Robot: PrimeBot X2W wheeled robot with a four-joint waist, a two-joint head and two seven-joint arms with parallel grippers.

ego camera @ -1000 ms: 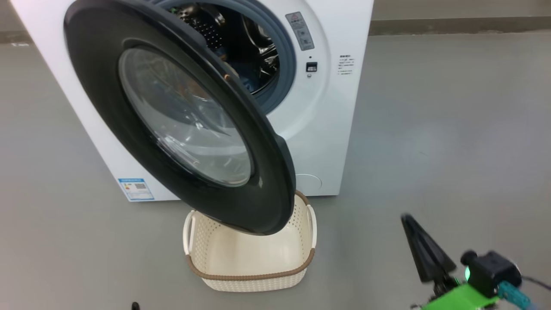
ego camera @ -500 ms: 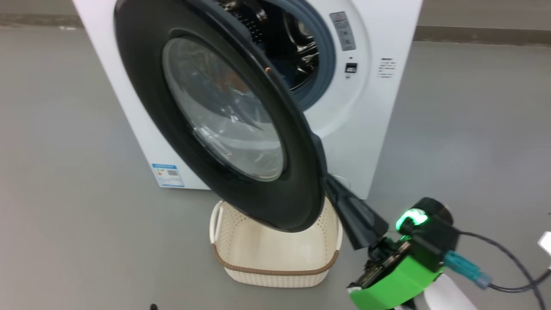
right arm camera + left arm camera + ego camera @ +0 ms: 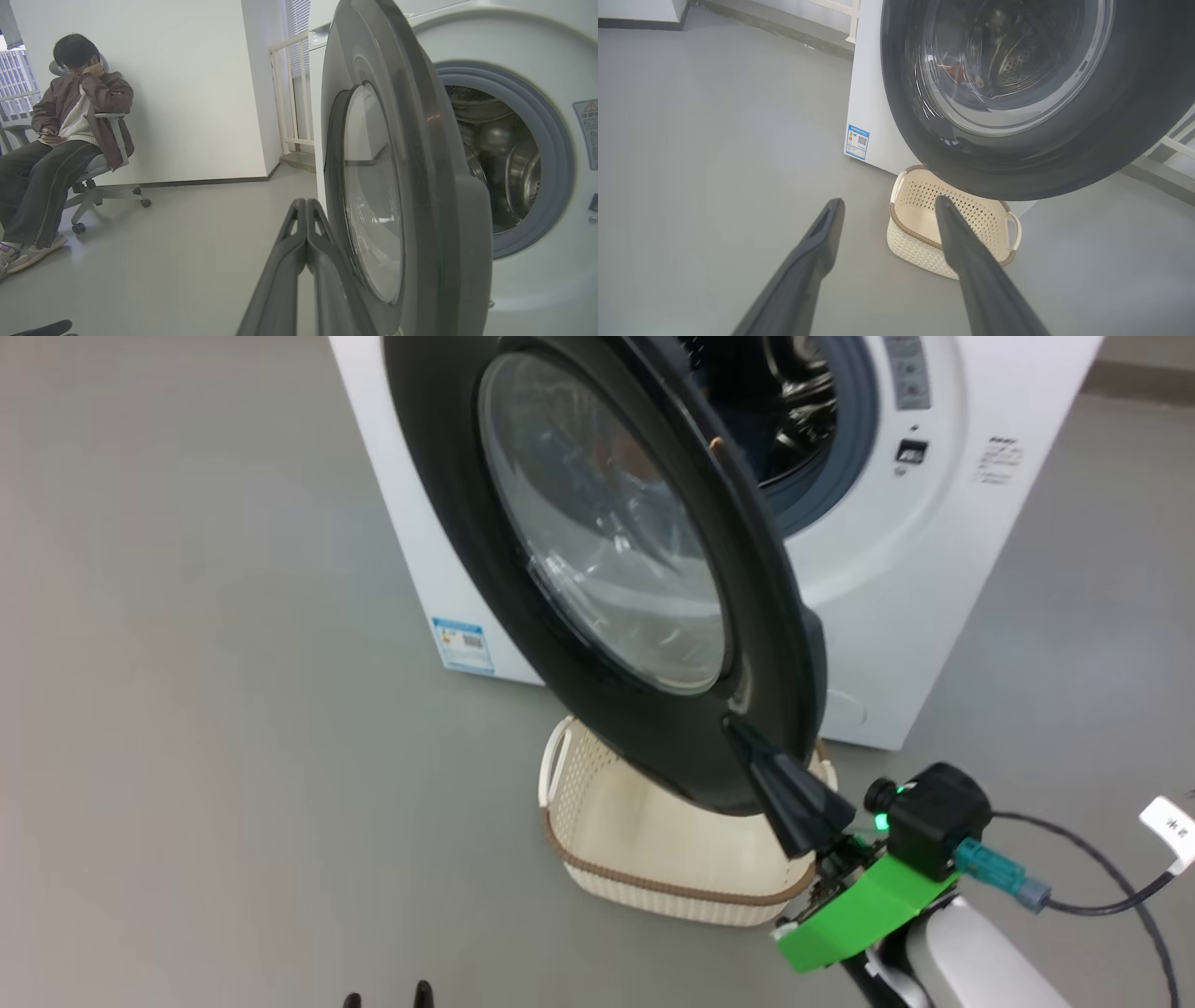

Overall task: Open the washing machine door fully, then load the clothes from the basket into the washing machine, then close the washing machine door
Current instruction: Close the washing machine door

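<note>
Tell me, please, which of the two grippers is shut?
The right gripper: its fingers are pressed together beside the washing machine door, while the left gripper stands wide open.

One washing machine (image 3: 896, 616), one basket (image 3: 672, 903).

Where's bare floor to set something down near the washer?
Bare floor left of the washing machine and basket, also right of the machine. Crowded under the door: basket sits there, right gripper at the door's lower rim.
</note>
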